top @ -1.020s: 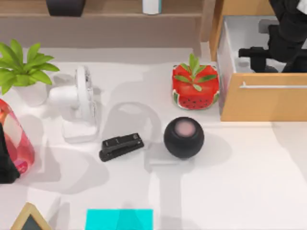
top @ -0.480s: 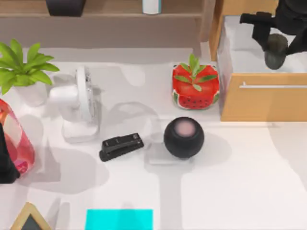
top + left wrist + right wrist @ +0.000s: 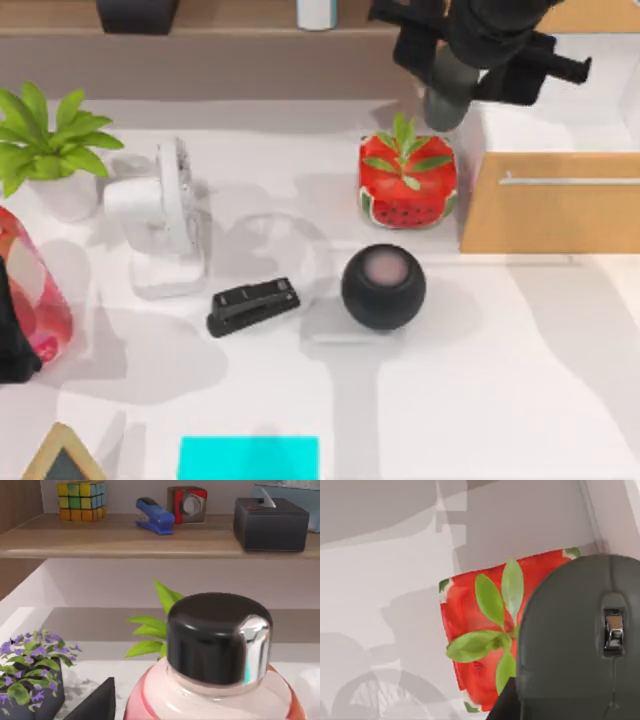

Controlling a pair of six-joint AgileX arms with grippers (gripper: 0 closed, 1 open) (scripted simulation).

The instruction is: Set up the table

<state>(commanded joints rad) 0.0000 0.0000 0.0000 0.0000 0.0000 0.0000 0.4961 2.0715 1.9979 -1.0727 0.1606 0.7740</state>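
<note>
Item in hand: a dark grey mouse [image 3: 447, 92], held in the right gripper [image 3: 455, 60] at the upper right of the top view, above the table's back edge between the shelf [image 3: 220, 30] and the open drawer [image 3: 550, 200]; in the right wrist view the mouse [image 3: 580, 640] is seen clamped close under the camera. Recommended handling: the mouse to be kept level and carried toward the cyan pad at the bottom of the frame, left of centre, then lowered flat before the hold is loosened. Obstructions: a watermelon planter [image 3: 408, 180] directly below the mouse, a black round speaker [image 3: 383, 287] beneath that; a descent here would likely strike the leaves. Other contents: a stapler [image 3: 252, 305], a white fan [image 3: 165, 215], a potted plant [image 3: 45, 140], a cyan pad [image 3: 248, 458]. Left gripper [image 3: 15, 340]: parked at the left edge beside a pink bottle [image 3: 35, 290]; whether it is wide or closed cannot be told.
</note>
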